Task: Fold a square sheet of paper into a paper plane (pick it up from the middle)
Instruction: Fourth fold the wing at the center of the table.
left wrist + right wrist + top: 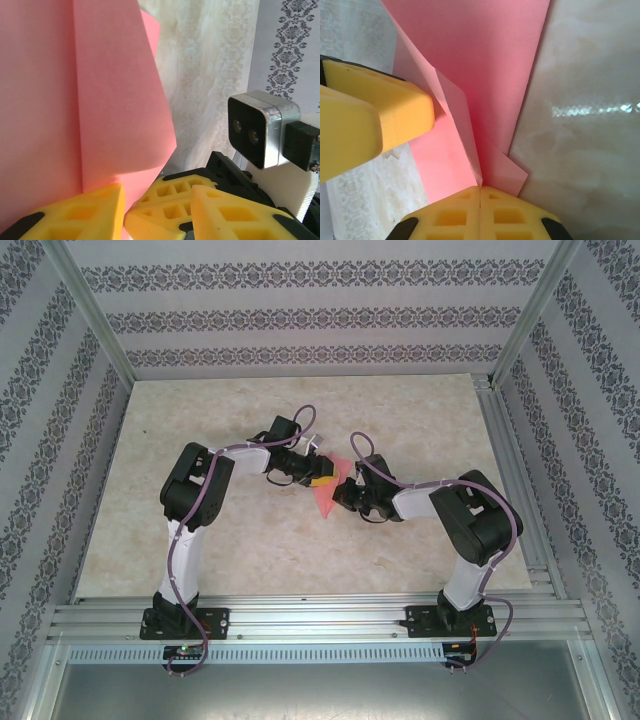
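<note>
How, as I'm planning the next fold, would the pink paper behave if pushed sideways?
Likely floppy: the paper curves away above the right gripper, whose jaws pinch its folded edge. Probably very light: it is only a thin sheet. The crease may stiffen it somewhat lengthwise.

Pale, marble-patterned surface [400, 420] under even light, enclosed by walls [300, 315] papered in grey floral bands; aluminium posts [90, 315] rise at the corners, rails [320, 615] line the near edge.
</note>
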`<state>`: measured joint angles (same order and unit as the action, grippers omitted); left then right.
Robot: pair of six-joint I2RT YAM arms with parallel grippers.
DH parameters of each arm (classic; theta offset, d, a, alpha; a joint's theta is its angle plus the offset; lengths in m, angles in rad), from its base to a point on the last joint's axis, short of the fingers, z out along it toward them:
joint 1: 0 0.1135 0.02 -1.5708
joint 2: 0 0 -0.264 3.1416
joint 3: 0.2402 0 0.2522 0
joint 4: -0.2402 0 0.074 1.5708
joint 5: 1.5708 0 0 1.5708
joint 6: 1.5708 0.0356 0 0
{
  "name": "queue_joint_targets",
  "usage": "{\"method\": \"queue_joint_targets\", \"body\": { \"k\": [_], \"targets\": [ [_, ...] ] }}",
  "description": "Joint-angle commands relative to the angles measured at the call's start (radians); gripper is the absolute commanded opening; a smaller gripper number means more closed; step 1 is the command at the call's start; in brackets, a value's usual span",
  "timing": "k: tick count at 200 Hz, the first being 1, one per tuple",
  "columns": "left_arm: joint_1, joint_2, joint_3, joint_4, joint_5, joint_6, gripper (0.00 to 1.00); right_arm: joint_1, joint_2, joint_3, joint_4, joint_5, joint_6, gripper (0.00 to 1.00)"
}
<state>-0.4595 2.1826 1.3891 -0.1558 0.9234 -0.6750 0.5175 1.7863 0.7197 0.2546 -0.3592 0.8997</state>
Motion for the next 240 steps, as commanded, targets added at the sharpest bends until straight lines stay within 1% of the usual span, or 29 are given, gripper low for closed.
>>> {"method": "queue_joint_targets", "body": {
  "k": [1, 22, 41, 60, 82, 90, 103, 126, 140, 153, 189, 220, 240],
  "targets": [
    [-0.01, 0.032, 0.038, 0.039, 0.031, -0.008, 0.4, 0.014, 0.01, 0.003, -0.027, 0.029, -0.001, 0.0],
    [-0.009, 0.058, 0.059, -0.001, 0.022, 0.003, 0.39, 0.014, 0.009, 0.009, -0.041, 0.032, -0.005, 0.0],
    [-0.009, 0.082, 0.071, -0.022, 0.003, 0.005, 0.36, 0.015, 0.004, 0.012, -0.054, 0.037, -0.01, 0.0],
    [-0.008, 0.088, 0.067, -0.051, -0.029, 0.017, 0.33, 0.015, 0.002, 0.017, -0.06, 0.034, -0.014, 0.0],
    [-0.009, 0.092, 0.056, -0.067, -0.037, 0.032, 0.31, 0.015, -0.013, 0.017, -0.076, 0.039, -0.017, 0.0],
    [-0.009, 0.091, 0.052, -0.067, -0.038, 0.034, 0.3, 0.013, -0.029, 0.017, -0.083, 0.036, -0.018, 0.03],
    [-0.01, 0.091, 0.05, -0.073, -0.04, 0.04, 0.3, 0.013, -0.072, 0.006, -0.089, 0.043, -0.019, 0.1],
    [-0.01, 0.092, 0.051, -0.077, -0.039, 0.044, 0.29, 0.013, -0.16, -0.005, -0.112, 0.045, -0.023, 0.12],
    [-0.009, 0.095, 0.056, -0.08, -0.039, 0.046, 0.28, 0.019, -0.181, -0.004, -0.111, 0.03, -0.022, 0.12],
    [-0.008, 0.095, 0.057, -0.079, -0.038, 0.046, 0.28, 0.032, -0.168, 0.005, -0.103, 0.01, -0.017, 0.08],
    [-0.009, 0.095, 0.06, -0.079, -0.034, 0.043, 0.28, 0.069, -0.08, 0.012, -0.012, -0.034, 0.036, 0.03],
    [-0.008, 0.097, 0.06, -0.082, -0.032, 0.045, 0.28, 0.078, -0.018, 0.001, 0.063, -0.046, 0.074, 0.03],
    [-0.009, 0.094, 0.062, -0.089, -0.031, 0.05, 0.28, 0.079, -0.004, -0.003, 0.021, -0.023, 0.063, 0.02]
  ]
}}
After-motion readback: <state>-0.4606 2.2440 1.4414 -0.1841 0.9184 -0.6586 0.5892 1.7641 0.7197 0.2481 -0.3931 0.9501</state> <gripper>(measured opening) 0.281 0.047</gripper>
